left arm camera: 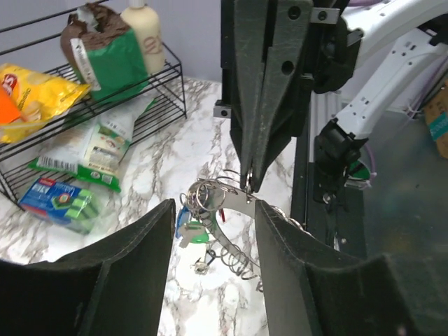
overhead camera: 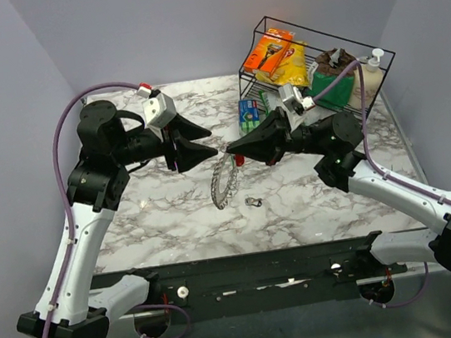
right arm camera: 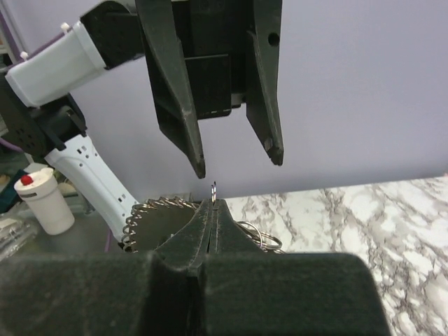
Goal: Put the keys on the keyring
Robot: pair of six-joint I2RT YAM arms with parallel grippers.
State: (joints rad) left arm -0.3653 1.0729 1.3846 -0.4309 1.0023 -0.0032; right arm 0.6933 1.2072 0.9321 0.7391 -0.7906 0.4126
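Observation:
My right gripper [overhead camera: 227,149] is shut on the top edge of the keyring [overhead camera: 224,182], which hangs below it over the marble table, edged with coiled silver wire. In the left wrist view the right gripper [left arm camera: 250,183] comes down from above, pinching the keyring [left arm camera: 234,241]; keys with blue and green heads [left arm camera: 190,225] dangle from small rings on it. My left gripper [overhead camera: 205,141] faces the right one, open, its fingertips stopping short of the ring. A small loose key [overhead camera: 253,203] lies on the table below. The right wrist view shows the left gripper [right arm camera: 238,164] open above my shut right gripper [right arm camera: 213,204].
A black wire rack [overhead camera: 377,51] at the back right holds snack packets and a cream bottle [overhead camera: 372,73]. A blue-green packet [overhead camera: 249,113] lies on the table in front of it. The black base rail [overhead camera: 241,280] runs along the near edge.

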